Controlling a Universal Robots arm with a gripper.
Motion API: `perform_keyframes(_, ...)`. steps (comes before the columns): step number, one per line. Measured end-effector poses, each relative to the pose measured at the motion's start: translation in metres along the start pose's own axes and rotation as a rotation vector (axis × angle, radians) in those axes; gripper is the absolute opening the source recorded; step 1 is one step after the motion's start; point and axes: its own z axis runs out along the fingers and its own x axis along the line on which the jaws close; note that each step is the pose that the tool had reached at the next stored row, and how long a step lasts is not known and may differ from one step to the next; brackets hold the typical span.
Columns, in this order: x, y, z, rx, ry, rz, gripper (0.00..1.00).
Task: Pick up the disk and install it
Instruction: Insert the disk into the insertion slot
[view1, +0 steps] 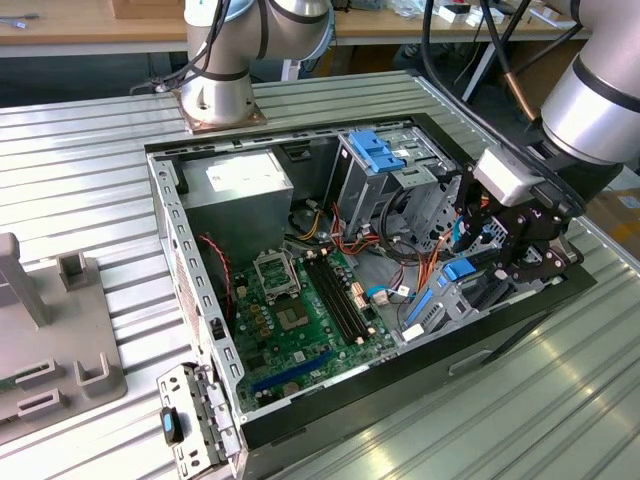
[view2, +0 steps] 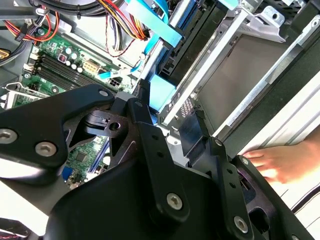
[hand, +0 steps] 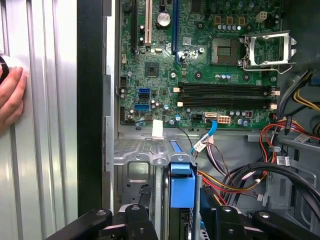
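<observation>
The disk (hand: 181, 182) stands on edge in a metal bay at the front corner of the open computer case (view1: 185, 270). Its bright blue carrier end faces up, with a dark edge of the drive below it. The same blue end appears in the second wrist view (view2: 162, 92) and in the exterior view (view1: 457, 270). My gripper (hand: 176, 192) hangs right over it, one black finger (hand: 144, 195) on each side of the blue end. Small gaps remain between fingers and carrier, so the gripper (view2: 171, 101) looks open. In the exterior view the gripper (view1: 492, 255) is at the case's right end.
A green motherboard (hand: 200, 75) and bundles of red, yellow and black cables (hand: 250, 175) lie beside the bay. A person's hand (hand: 10, 97) rests on the ribbed table outside the case wall. A large grey box (view1: 245, 180) and an upper drive cage (view1: 385, 165) stand farther back.
</observation>
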Motion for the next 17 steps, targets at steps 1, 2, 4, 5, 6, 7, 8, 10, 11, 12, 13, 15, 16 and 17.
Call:
perform_keyframes(1,0.0,0.0,0.0,0.0,0.0,0.0,0.51)
perform_keyframes(2,0.0,0.0,0.0,0.0,0.0,0.0,0.51)
perform_keyframes(4,-0.0001,0.0,0.0001,0.0001,-0.0003,-0.004,0.51)
perform_keyframes(5,-0.0002,0.0,0.0002,0.0,-0.0006,-0.006,0.51)
perform_keyframes(6,-0.0008,0.0,0.0001,0.0,-0.0005,-0.012,0.51)
perform_keyframes(7,-0.0008,0.0,0.0001,-0.0001,-0.0006,-0.012,0.51)
perform_keyframes(8,-0.0009,0.0,0.0,-0.0001,-0.0004,-0.012,0.51)
perform_keyframes(10,-0.001,0.0,-0.0004,0.0,-0.0005,-0.012,0.51)
perform_keyframes(11,-0.001,0.0,-0.0011,0.0,-0.0004,-0.012,0.51)
perform_keyframes(12,-0.0011,-0.0001,-0.0025,-0.0001,-0.0002,-0.012,0.51)
perform_keyframes(13,-0.0012,-0.0001,-0.0035,0.0,-0.0003,-0.012,0.51)
perform_keyframes(15,-0.0018,-0.0002,-0.0064,-0.0001,-0.0004,-0.012,0.51)
perform_keyframes(16,-0.0022,-0.0001,-0.0063,0.0,-0.0009,-0.012,0.51)
perform_keyframes(17,-0.0031,-0.0002,-0.0065,0.0,-0.0005,-0.012,0.51)
